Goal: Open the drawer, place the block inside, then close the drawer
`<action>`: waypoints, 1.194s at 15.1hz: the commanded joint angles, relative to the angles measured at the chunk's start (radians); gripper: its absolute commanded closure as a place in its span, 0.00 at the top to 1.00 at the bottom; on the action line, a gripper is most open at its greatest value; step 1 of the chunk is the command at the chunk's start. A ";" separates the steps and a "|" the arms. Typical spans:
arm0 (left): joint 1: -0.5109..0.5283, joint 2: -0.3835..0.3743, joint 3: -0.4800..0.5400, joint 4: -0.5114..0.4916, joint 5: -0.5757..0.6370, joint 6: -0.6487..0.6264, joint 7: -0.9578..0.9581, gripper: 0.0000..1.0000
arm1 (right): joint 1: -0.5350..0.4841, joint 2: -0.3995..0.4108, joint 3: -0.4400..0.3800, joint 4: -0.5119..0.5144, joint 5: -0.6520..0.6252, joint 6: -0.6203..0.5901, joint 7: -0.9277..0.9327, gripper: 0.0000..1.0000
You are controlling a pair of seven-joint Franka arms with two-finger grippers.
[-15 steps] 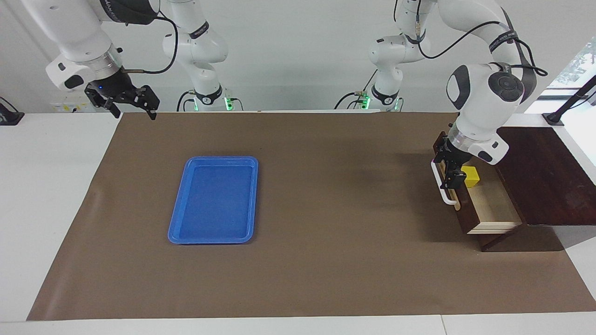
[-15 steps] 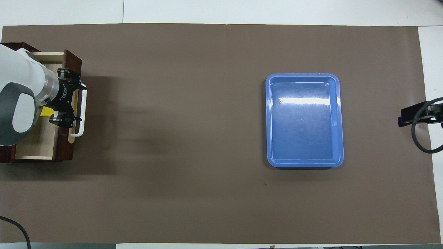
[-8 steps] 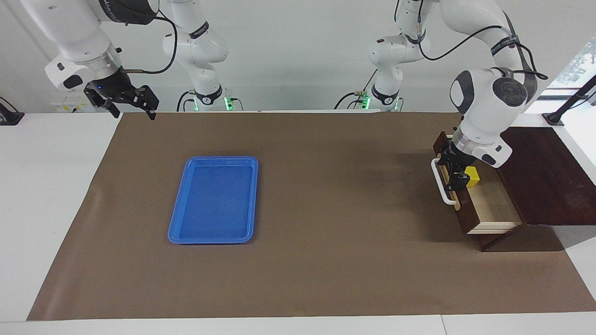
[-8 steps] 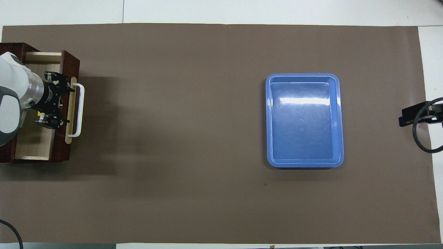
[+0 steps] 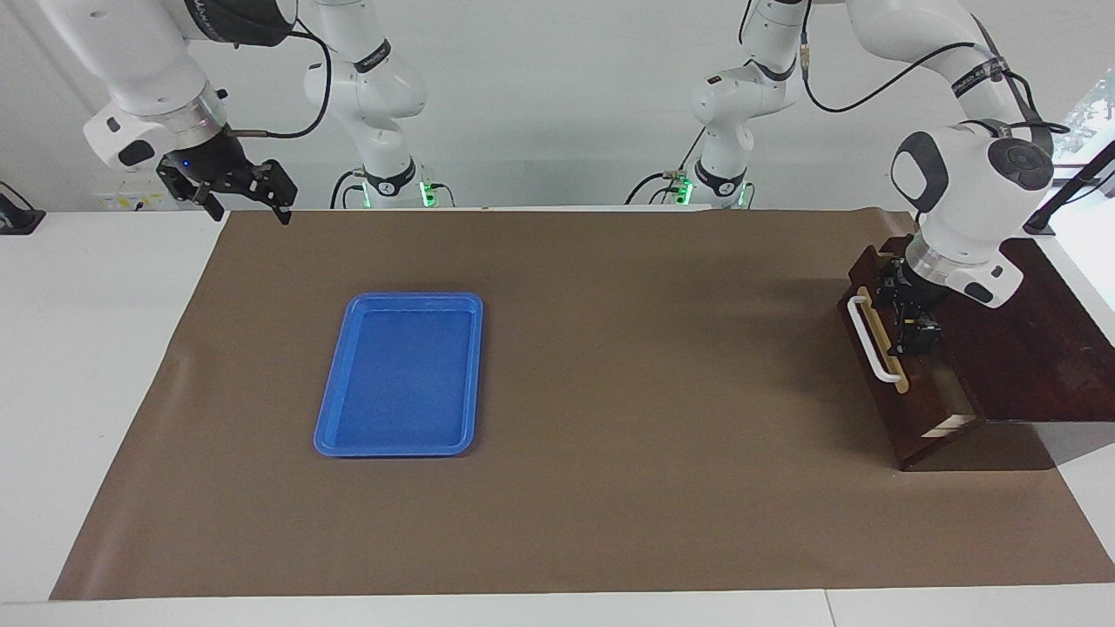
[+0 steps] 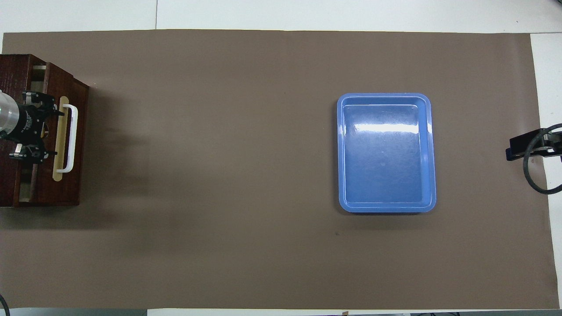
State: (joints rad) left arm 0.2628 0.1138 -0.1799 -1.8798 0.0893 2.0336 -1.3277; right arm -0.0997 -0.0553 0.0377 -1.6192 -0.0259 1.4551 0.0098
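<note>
The white desk (image 5: 104,366) carries a large brown paper mat (image 5: 610,392) that covers most of its surface. At the left arm's end of the desk stands a dark brown wooden box (image 5: 1019,340). Its sliding drawer (image 5: 906,383), with a dark wood front, a tan strip and a white bar handle (image 5: 874,341), is almost fully pushed in; only a narrow strip of pale wood interior shows between the front and the box. The small yellow cube is not visible in either view.

A blue rectangular plastic tray (image 5: 401,374) lies on the mat toward the right arm's end of the desk, well apart from the box.

The left pincer (image 5: 906,318) is over the narrow opening of the drawer, just beside the handle. Its fingers stand apart and hold nothing.

The right arm waits. The right pincer (image 5: 248,193) hangs over the mat's edge at the right arm's end of the desk, fingers spread wide and holding nothing.
</note>
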 commanded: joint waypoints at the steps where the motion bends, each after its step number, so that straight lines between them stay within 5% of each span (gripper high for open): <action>1: 0.038 -0.008 -0.003 -0.010 0.021 0.017 0.059 1.00 | 0.002 -0.009 0.002 -0.004 -0.003 0.010 0.001 1.00; 18: 0.056 -0.005 -0.003 0.008 0.021 0.031 0.067 1.00 | 0.002 -0.011 0.004 -0.007 -0.002 0.008 -0.001 1.00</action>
State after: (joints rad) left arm 0.2985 0.1141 -0.1795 -1.8773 0.0919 2.0498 -1.2788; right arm -0.0979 -0.0553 0.0411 -1.6192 -0.0259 1.4552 0.0098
